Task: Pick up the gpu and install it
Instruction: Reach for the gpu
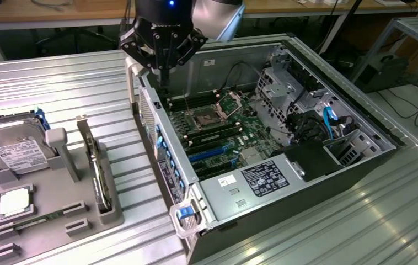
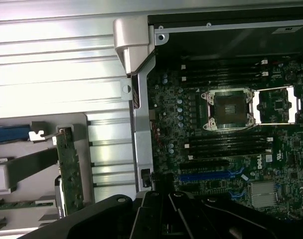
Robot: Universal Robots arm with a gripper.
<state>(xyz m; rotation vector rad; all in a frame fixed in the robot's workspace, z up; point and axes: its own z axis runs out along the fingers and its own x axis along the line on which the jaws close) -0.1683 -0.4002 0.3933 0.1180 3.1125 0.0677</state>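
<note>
**Empty fingers over the case, gpu parked in its holder**

Exterior view: The black fingers (image 1: 163, 79) are pressed together and pinch nothing. They hang over the rear wall of the open black-and-silver computer case (image 1: 345, 88). The gpu (image 1: 91, 149), a thin flat dark card with a silver metal end bracket, stands on edge in a slot of the grey plastic holder (image 1: 47, 226) on the ribbed metal tabletop (image 1: 69, 77). It sits at about 8 o'clock from the fingers, well apart from them. Its long axis runs roughly 12 to 6 o'clock, with the bracket end toward 12.

Wrist view: The gpu (image 2: 71, 169) shows a green board face, and its length lies parallel to the case's grey rear wall (image 2: 141, 124). The closed fingers (image 2: 159, 186) sit over that wall, at the edge of the green motherboard (image 2: 216, 164).

The pickup looks likely to go best with the fingers spread first. They should then straddle the card's top edge near mid-length, clear of the bracket, and close across its thin faces. Lifting straight up along the slot should keep the card from binding.
</note>
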